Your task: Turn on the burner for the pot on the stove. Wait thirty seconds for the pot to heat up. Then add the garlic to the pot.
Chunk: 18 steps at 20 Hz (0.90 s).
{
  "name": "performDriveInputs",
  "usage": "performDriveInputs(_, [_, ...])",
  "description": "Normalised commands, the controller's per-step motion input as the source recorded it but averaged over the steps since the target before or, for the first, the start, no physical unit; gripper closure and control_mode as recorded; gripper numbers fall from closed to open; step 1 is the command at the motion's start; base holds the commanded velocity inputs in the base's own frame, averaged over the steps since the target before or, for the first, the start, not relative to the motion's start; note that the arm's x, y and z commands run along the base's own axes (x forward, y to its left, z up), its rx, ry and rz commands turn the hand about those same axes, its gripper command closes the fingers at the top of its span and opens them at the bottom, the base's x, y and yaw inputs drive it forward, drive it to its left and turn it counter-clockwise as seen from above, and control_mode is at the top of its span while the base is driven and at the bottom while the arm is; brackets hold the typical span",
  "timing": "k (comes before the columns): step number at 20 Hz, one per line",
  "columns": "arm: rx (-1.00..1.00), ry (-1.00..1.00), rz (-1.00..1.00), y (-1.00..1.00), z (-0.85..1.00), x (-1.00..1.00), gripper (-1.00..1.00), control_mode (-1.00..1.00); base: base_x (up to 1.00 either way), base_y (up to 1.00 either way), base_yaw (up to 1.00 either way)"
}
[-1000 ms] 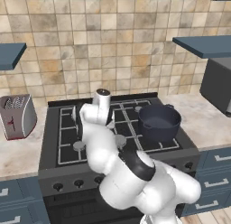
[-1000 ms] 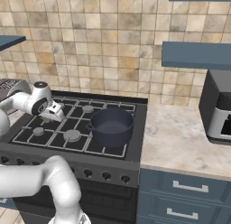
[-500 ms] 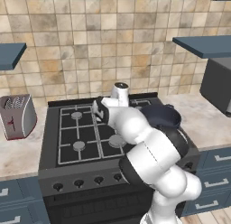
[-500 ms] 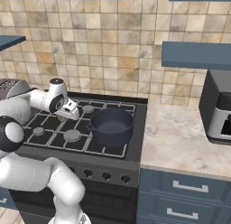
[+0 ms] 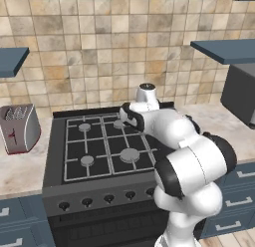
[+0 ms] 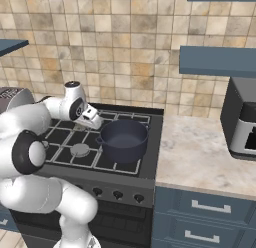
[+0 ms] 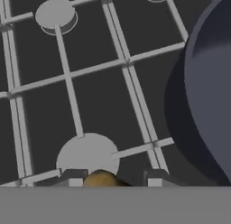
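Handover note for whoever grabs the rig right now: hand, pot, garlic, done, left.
Hand: over the stove grates, just left of the pot's rim, shut on the garlic, which shows between the fingertips in the hand view.
Pot: on the stove's front right burner; it looks empty.
Done: garlic picked up and brought to the stove.
Burner state: cannot tell.
Left: move over the pot, release the garlic.

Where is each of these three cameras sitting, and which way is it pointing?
Left base view: behind the arm on its left, facing forward and down over the stove and toaster; the white arm rises at lower right.
Right base view: behind on the right, facing the same stove and the pot; the arm rises at lower left.
Hand view: on the hand, looking down at the grates, the garlic between the jaws, the pot at right.
Both base views share the stove and arm.
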Motion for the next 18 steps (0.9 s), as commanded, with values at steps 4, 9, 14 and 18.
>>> performDriveInputs(4, [-0.07,-0.15,-0.13,-0.38,0.20,0.00,1.00,-1.00,0.00,0.00,0.00])
performDriveInputs(9, [-0.03,-0.13,-0.11,-0.36,0.15,0.00,1.00,-1.00,0.00,0.00,0.00])
performDriveInputs(14, [0.00,-0.01,-0.10,-0.41,0.00,0.00,1.00,-1.00,0.00,0.00,0.00])
performDriveInputs(18, [0.00,-0.02,-0.12,-0.39,0.00,0.00,1.00,-1.00,0.00,0.00,0.00])
